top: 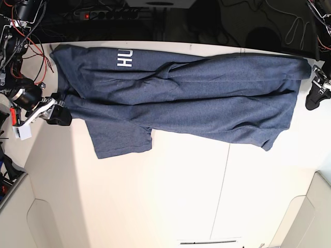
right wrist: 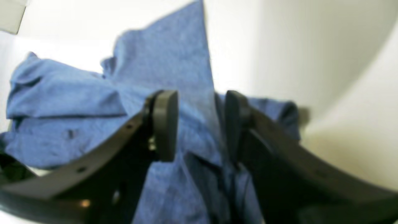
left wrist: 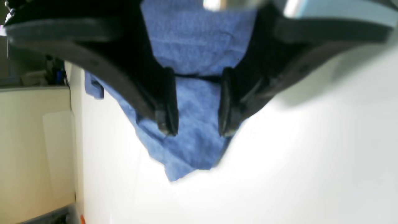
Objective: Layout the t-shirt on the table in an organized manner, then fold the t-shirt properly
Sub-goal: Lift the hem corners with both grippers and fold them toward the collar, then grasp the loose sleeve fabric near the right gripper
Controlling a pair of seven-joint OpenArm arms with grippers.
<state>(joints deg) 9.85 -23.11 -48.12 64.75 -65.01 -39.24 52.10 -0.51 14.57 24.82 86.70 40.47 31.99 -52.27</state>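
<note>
**Navy shirt lying stretched across the table**

The wide off-white matte table (top: 170, 196) is carrying the heathered navy-blue cotton t-shirt (top: 196, 103), its long axis running side to side along the far edge, white lettering toward the base view's left. The wrist views are showing the jaws: the left gripper (left wrist: 196, 130) and right gripper (right wrist: 202, 124) are both standing apart over blue cloth. Red wires (top: 36, 46) are hanging beside the right arm.
</note>
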